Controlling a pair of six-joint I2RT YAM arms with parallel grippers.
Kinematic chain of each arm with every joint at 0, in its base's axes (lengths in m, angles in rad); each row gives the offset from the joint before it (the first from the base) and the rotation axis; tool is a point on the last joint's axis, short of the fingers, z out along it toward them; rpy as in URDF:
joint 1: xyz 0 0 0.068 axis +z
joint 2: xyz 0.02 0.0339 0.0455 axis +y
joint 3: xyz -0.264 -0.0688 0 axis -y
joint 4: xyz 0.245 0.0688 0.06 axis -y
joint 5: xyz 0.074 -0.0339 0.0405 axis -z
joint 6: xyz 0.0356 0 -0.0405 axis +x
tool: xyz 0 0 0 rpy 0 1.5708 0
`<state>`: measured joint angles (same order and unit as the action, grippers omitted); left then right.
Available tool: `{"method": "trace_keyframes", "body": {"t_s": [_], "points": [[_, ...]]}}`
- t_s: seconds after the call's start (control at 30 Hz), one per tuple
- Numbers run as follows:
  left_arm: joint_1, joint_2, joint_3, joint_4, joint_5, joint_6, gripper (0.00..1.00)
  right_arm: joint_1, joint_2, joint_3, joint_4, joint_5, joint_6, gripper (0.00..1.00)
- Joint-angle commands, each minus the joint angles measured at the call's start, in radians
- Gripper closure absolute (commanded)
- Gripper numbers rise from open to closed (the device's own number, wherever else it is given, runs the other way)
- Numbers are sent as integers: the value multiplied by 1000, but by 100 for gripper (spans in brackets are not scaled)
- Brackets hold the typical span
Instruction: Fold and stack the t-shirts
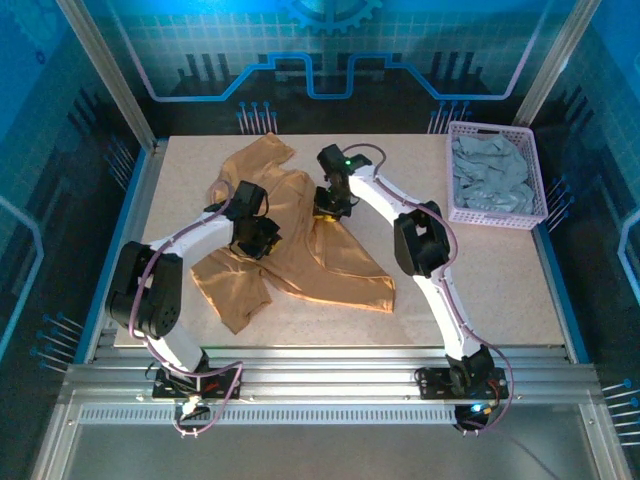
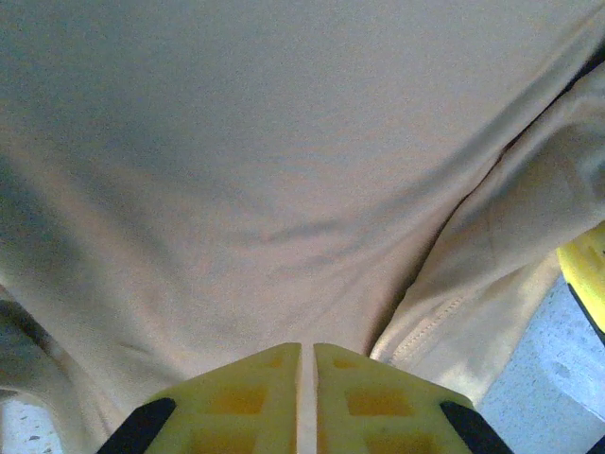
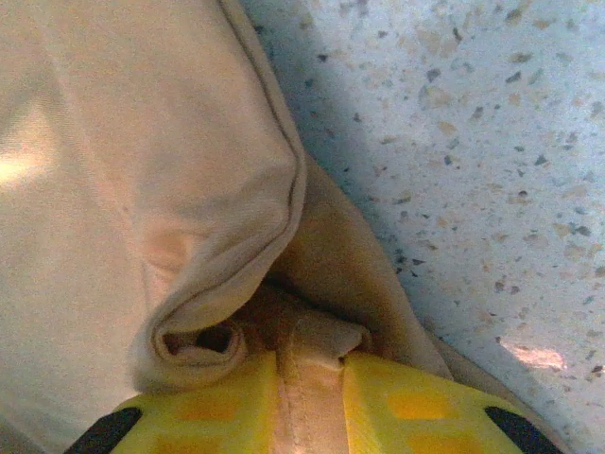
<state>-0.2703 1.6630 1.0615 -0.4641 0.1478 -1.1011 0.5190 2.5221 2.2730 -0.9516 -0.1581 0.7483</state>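
The tan t-shirt (image 1: 335, 260) lies crumpled and partly spread across the middle of the table. My left gripper (image 1: 258, 236) sits low on its left part; in the left wrist view the gripper (image 2: 307, 350) is shut, with a thin strip of the tan fabric (image 2: 236, 189) between its yellow fingers. My right gripper (image 1: 328, 205) is at the shirt's upper middle. In the right wrist view that gripper (image 3: 310, 364) is part open around a bunched fold of the tan cloth (image 3: 113, 189). Pale grey-blue shirts (image 1: 490, 175) lie heaped in the basket.
A lavender lattice basket (image 1: 497, 128) stands at the back right corner of the speckled table (image 1: 480, 280). Bare tabletop (image 3: 473, 142) shows right of the fold. A yellow finger of the other gripper (image 2: 586, 270) shows at the right edge of the left wrist view.
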Motion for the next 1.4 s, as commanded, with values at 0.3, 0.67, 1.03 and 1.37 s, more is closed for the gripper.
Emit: {"method": "trace_keyframes", "body": {"t_s": [0.3,0.67,1.03,1.37], "points": [[3,-12,-8,5,24,-8,88,11,19,31,-39,51,-22,90],[-1,14,5,12,35,-7,89,-36,-137,-14,-41,178,-49,100],[-9,34,26,10,44,-6,89,-198,-147,7,-59,192,-79,100],[-9,15,43,-17,60,18,89,-368,25,205,-89,198,-162,100]]}}
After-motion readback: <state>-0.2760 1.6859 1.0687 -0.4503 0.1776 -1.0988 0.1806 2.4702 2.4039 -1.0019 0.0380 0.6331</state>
